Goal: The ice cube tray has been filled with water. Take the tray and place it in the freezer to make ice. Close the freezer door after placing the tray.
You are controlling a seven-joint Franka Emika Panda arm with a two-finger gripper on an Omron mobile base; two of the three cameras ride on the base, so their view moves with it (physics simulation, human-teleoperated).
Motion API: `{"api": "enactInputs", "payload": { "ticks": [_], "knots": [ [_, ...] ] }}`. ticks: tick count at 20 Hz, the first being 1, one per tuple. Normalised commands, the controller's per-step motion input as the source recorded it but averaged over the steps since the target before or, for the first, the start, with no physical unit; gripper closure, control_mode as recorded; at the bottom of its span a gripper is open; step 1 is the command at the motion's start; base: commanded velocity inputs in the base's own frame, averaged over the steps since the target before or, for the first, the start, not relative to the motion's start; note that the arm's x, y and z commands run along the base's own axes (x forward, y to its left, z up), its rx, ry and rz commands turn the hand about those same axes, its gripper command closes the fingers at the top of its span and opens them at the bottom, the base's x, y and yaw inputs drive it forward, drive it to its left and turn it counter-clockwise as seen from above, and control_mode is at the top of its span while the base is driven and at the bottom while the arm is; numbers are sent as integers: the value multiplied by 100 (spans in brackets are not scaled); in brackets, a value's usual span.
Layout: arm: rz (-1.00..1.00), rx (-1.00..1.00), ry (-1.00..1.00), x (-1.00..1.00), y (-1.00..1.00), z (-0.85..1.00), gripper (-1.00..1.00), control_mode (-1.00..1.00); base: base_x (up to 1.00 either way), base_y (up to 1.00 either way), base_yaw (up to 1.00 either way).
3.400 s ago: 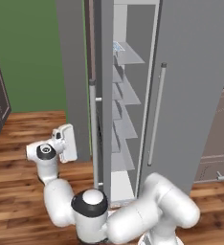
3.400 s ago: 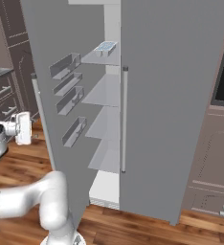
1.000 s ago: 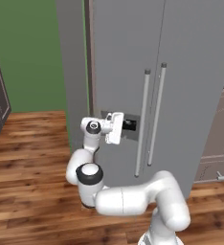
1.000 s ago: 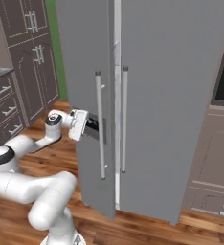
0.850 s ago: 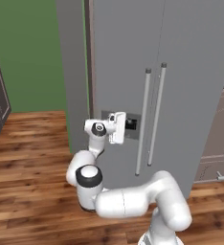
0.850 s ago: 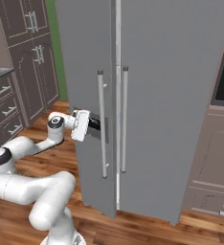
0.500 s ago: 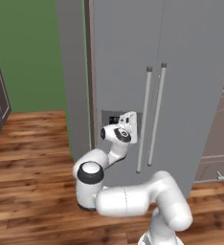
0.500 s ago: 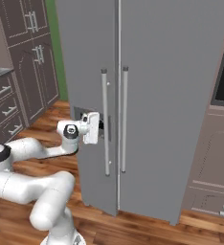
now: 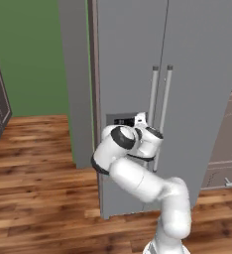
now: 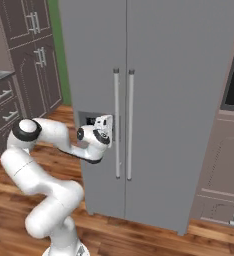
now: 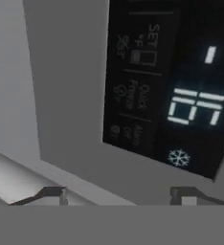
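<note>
I see the freezer door (image 9: 130, 94) shut flush beside the plain grey door (image 9: 207, 89), tall and grey, its dark dispenser panel (image 11: 166, 91) lit, left of its vertical bar handle (image 10: 117, 122).

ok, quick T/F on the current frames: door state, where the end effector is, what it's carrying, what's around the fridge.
1. The tall grey freezer door with the dark dispenser panel is shut. True.
2. The end effector is beside that panel, near the long vertical bar handle. True.
3. The end effector carries the ice cube tray. False: nothing shows between its open fingertips.
4. The floor is white tile. False: it is brown wood planks.
5. Freezer shelves are exposed. False: both grey doors are closed.
</note>
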Motion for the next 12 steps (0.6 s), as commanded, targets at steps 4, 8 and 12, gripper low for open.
{"api": "enactInputs", "payload": {
  "ticks": [4,8,12],
  "knots": [
    [20,12,65,100,-28,27,-100,-100,0,0,0],
    [16,13,67,100,-21,26,-100,-100,0,0,0],
    [7,6,68,100,0,7,-100,-100,0,0,0]
  ]
}}
